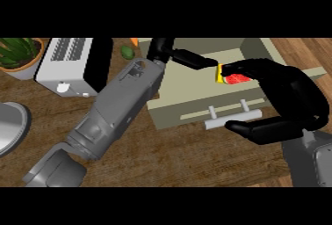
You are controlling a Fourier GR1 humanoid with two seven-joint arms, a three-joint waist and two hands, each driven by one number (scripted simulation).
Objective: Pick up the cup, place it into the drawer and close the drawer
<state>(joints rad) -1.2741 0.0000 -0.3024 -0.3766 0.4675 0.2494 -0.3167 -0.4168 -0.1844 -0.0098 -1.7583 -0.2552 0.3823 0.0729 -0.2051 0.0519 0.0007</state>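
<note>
Right hand (285, 83) open beside the small yellow-and-red cup (231, 77), now in the open beige drawer (194, 103).
Lowering and release are done; withdrawing the hand and closing the drawer come next, left hand (170, 52) lying straight-fingered.

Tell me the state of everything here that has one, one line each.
drawer: open, handle toward the robot.
cup: red and yellow, in the open drawer.
right hand: fingers open beside the cup.
left hand: above the drawer's far side, holding nothing; fingers hard to read.
</note>
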